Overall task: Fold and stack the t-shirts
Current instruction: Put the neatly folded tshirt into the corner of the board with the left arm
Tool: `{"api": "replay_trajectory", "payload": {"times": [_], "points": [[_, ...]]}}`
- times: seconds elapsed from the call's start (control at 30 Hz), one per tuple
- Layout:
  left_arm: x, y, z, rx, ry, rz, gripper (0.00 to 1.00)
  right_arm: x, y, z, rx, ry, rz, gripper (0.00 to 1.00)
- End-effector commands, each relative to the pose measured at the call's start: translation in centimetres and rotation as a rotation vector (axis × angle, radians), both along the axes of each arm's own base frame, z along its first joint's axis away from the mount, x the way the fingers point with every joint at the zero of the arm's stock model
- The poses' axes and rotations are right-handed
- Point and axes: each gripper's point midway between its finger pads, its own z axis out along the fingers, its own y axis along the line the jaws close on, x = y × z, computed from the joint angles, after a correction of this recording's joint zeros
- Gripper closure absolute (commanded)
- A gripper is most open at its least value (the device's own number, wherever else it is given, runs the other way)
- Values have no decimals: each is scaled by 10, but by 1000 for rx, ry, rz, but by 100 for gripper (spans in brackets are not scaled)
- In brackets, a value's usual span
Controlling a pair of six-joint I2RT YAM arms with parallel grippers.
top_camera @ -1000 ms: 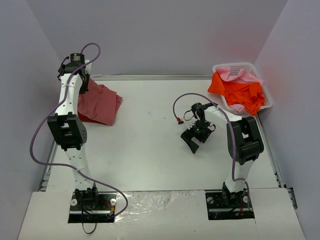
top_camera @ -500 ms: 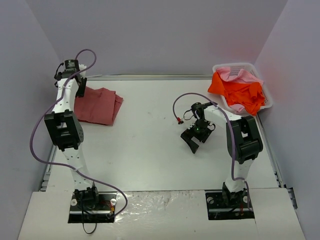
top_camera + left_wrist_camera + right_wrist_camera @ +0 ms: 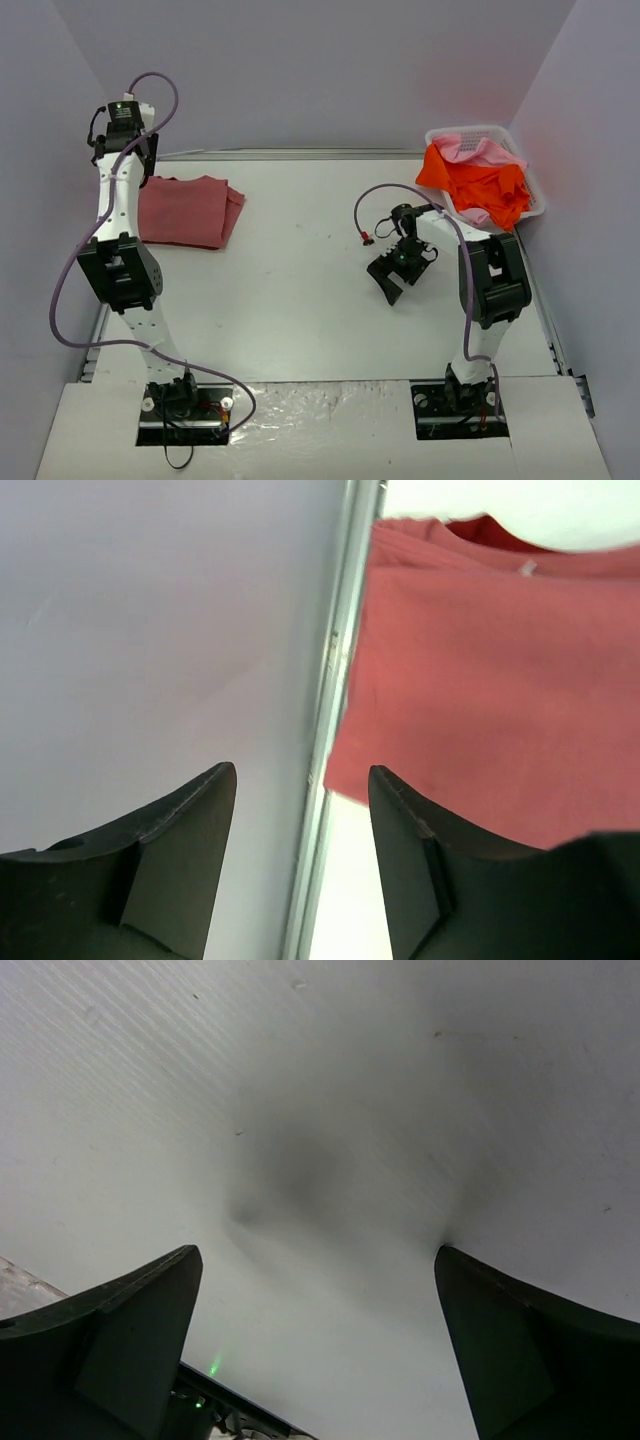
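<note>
Left gripper (image 3: 298,775) up by the left wall, jaws spread, holding nothing; readable from the wrist view only. Just past its fingers, rose-red t-shirt (image 3: 185,212) lying flat at the table's (image 3: 300,300) far-left edge. Mid-table, right gripper (image 3: 397,282) spread wide over bare surface. Far right, orange t-shirt (image 3: 480,182) and pink t-shirt (image 3: 468,150) heaped in the white lattice basket (image 3: 465,129).
</note>
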Motion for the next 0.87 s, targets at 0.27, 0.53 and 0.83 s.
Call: {"api": "replay_trajectory", "payload": {"times": [0.27,0.53,0.83], "points": [[-127,-134,33,-425,-216,-262,39,46,24,88,175,-242,-34,0],[-176,-188,12,-407,-321,-557,18,82,20,192,193,-538,-127,0],[-205,-191,17,-469,-437,-623,7,83,-26,284,276,-905,-346,0]]}}
